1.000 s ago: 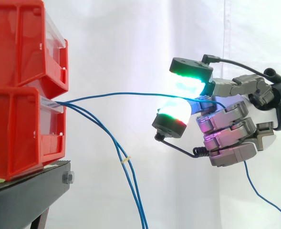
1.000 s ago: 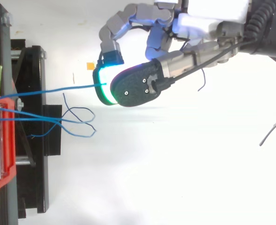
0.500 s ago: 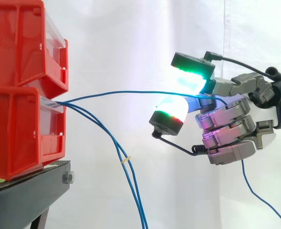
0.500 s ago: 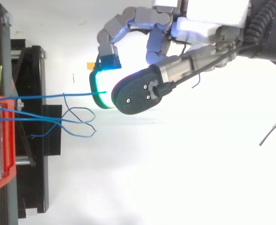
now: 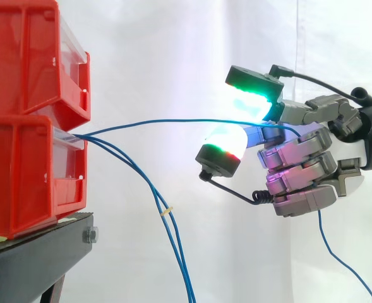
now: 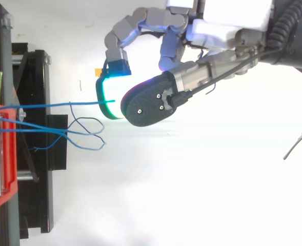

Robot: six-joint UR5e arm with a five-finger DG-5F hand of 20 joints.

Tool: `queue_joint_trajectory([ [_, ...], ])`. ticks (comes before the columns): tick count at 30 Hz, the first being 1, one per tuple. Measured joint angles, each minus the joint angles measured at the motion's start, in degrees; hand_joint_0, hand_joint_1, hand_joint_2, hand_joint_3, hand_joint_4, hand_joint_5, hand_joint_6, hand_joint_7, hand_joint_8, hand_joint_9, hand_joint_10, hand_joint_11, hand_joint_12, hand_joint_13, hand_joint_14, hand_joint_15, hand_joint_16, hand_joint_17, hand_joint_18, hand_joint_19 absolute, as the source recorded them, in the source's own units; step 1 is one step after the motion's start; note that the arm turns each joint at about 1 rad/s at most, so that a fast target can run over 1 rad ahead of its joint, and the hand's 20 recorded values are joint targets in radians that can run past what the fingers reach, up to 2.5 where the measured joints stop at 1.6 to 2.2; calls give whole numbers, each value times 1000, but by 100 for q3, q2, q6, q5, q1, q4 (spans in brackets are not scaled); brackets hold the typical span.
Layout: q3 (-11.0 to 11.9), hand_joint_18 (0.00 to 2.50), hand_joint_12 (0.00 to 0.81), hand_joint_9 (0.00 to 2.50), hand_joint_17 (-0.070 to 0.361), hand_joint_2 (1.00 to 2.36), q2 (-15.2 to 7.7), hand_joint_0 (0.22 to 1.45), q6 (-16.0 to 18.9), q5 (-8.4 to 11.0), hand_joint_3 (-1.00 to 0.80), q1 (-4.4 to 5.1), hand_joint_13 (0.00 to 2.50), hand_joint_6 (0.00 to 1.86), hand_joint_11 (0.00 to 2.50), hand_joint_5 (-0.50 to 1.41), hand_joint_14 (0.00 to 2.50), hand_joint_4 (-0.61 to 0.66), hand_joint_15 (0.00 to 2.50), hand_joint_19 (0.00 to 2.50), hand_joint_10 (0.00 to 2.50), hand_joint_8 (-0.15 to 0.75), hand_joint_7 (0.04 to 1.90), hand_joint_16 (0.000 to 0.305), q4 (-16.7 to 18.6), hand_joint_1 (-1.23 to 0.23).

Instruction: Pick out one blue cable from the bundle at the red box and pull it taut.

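Pinching blue cable point(image 5: 173, 120) between curled fingers point(image 5: 254, 93)

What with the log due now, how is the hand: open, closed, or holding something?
Hand: closed on one blue cable, pinched between its fingers; the cable runs back to the red box.

A black stand point(image 5: 43, 252) with a bolt point(image 5: 90, 235) fronts a white curtain point(image 5: 160, 63).

Hand point(image 5: 299, 173) level, fingers point(image 5: 254, 96) in pinch (green-lit pads)
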Motion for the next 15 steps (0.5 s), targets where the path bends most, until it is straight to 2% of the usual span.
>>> queue_joint_trajectory([
  [15,0,1407,344,1586,111,1000,0,490,52,9,-500,19,1244,872,1511,-169,2426,74,1113,1790,1097,276,1020,50,0,-504],
])
